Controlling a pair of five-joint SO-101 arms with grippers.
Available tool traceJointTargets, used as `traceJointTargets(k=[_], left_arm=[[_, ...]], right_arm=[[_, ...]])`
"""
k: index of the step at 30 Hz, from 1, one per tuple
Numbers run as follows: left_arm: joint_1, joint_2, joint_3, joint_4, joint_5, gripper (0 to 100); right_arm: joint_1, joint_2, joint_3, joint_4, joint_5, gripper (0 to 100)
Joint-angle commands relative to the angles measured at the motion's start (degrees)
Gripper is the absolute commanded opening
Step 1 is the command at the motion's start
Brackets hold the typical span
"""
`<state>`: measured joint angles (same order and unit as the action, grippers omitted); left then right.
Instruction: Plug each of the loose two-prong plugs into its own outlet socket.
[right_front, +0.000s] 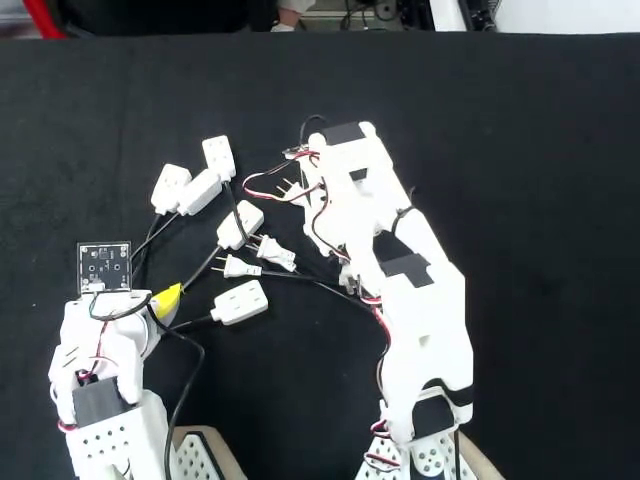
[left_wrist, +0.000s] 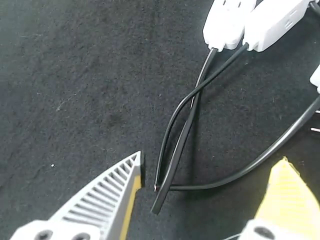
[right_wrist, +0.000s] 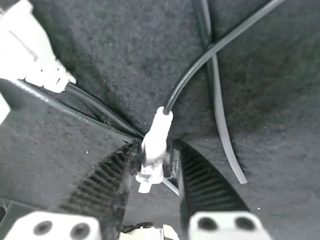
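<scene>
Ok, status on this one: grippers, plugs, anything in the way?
Right gripper shut on a plug. Left gripper open, astride black cords. Two loose plugs lie by a socket, cords crossing.

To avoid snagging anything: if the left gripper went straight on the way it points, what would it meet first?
Most likely the two crossed black cables lying between the left gripper's open fingers; two white sockets lie beyond. Height above the cables is unclear.
</scene>
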<state>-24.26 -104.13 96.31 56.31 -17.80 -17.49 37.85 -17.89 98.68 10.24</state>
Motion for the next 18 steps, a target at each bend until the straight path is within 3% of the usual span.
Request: traceJointTargets(k=[1, 18], left_arm=[[0.5, -0.3, 1.1, 0.1, -0.4, 39], [0.5, -0.3, 1.1, 0.0, -0.4, 39]], right_arm=[[1.1, -0.4, -2.8, 1.3, 0.5, 9.7], [0.8, -0.8, -2.8, 1.3, 0.5, 4.4]])
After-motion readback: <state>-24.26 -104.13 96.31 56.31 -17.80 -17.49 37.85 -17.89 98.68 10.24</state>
